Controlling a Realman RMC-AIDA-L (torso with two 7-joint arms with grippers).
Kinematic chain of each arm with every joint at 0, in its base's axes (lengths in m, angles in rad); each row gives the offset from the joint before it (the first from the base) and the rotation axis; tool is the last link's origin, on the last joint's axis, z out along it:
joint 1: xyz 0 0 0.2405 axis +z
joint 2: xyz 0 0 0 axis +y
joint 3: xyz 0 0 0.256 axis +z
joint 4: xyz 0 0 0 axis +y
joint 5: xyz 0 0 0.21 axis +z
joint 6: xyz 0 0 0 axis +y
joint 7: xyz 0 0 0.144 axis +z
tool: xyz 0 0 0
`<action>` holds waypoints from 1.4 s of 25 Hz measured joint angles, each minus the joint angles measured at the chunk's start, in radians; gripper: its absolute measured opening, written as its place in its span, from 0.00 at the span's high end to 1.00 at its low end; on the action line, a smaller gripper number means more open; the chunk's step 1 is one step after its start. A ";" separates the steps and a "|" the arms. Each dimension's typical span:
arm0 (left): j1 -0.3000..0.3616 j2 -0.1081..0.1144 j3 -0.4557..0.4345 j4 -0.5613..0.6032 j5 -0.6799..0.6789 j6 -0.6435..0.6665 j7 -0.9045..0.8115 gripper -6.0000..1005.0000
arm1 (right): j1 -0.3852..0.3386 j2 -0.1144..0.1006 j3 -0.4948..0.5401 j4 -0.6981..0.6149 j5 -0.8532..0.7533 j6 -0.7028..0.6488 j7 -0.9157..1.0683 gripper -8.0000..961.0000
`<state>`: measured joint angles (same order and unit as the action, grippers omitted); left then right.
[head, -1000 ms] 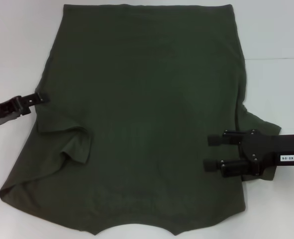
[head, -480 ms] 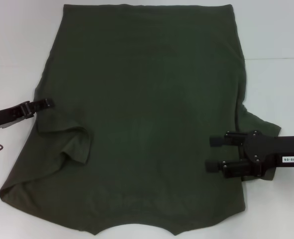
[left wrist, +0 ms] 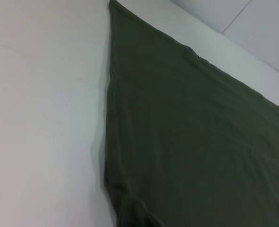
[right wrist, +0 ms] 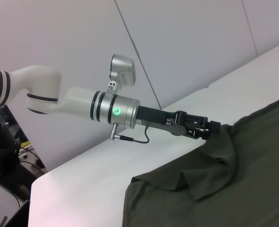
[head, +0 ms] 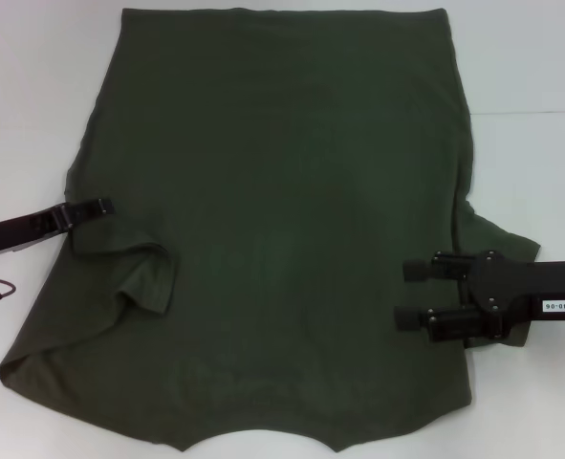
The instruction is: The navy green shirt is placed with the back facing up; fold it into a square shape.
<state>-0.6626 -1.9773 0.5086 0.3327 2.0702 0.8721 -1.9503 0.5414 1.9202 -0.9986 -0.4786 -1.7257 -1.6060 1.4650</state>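
Head view gives me the left gripper point(head: 98, 205) low at the left edge of the navy green shirt point(head: 282, 191), its tip touching the cloth just above a rumpled fold point(head: 148, 277); whether it pinches fabric I cannot tell. My right gripper point(head: 411, 293) hovers over the shirt's right side near the sleeve, fingers point(head: 418, 270) spread apart and grasping nothing. The shirt lies spread across the white table point(head: 531, 76), hem at the far side. From the right wrist camera I see the left arm point(right wrist: 115, 110) reaching to the shirt's edge.
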 joint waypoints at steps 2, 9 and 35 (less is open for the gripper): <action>0.000 -0.002 0.005 0.000 0.000 -0.005 0.000 0.13 | 0.000 0.000 0.000 0.000 0.000 0.000 0.000 0.15; -0.001 -0.005 0.009 0.000 0.001 0.031 -0.016 0.13 | -0.002 0.000 0.000 0.001 0.000 0.000 -0.001 0.15; -0.132 -0.060 0.067 0.033 -0.145 0.310 -0.080 0.13 | -0.008 0.003 -0.001 0.002 0.000 -0.008 -0.005 0.16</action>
<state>-0.7945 -2.0370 0.5757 0.3660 1.9254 1.1816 -2.0308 0.5338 1.9233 -0.9992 -0.4770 -1.7255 -1.6140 1.4604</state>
